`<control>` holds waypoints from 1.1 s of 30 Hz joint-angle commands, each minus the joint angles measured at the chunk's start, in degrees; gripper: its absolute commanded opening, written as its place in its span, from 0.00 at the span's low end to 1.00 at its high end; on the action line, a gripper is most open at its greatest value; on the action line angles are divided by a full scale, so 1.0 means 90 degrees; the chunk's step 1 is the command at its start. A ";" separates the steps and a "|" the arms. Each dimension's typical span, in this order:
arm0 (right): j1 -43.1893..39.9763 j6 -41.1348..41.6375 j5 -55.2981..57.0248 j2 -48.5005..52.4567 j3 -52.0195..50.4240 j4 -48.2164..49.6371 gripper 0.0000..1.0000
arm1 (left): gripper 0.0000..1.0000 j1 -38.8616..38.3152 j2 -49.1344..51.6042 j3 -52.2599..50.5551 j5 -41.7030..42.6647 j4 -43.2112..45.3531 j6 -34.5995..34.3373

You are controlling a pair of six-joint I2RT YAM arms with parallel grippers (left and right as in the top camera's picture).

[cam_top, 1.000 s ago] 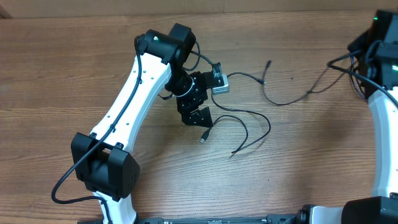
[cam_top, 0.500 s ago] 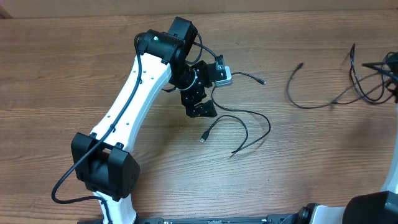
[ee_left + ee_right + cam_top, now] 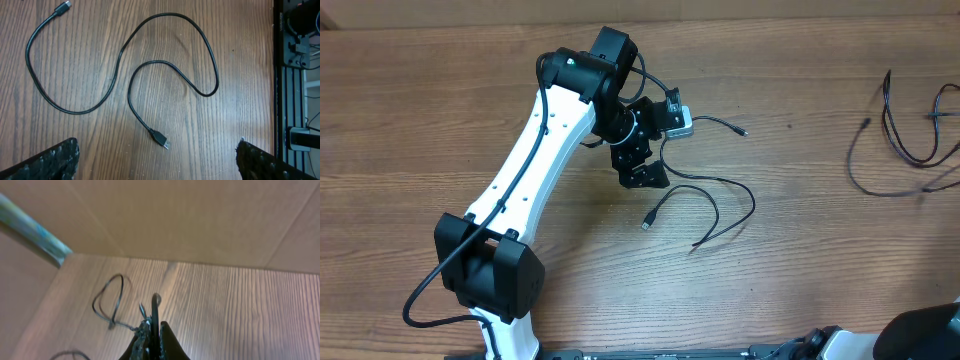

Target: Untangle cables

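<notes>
**Two cords, well parted**

The left gripper (image 3: 638, 165) hangs wide open and empty over one thin black plug-tipped cable (image 3: 159, 139) lying loose beneath it. Far from it, the right gripper (image 3: 154, 327) pinches shut on a second black cable (image 3: 154, 310). We would lay that one flat, well apart. Brown wood-grain table (image 3: 420, 120); tan board walls (image 3: 175, 220).

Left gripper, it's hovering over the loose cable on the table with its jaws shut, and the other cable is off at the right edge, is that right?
Not quite. The left gripper has its jaws wide open, not shut: the left wrist view shows its fingertips far apart at the bottom corners. The rest stands: it hovers over the loose cable, and the other cable is off at the right edge.
</notes>
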 commanded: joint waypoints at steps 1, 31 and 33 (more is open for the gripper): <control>-0.0041 -0.0032 0.0085 -0.0051 0.0197 0.0265 0.04 | 1.00 -0.0041 0.0053 -0.0024 0.0012 0.0000 0.0024; -0.0206 -0.0024 -0.0801 0.1394 0.0199 0.0733 1.00 | 1.00 -0.0041 0.0053 -0.0024 0.0010 0.0000 0.0024; -0.0204 -0.0032 -0.0828 0.1277 0.0199 0.0653 1.00 | 1.00 -0.0041 0.0053 -0.0024 0.0010 0.0000 0.0024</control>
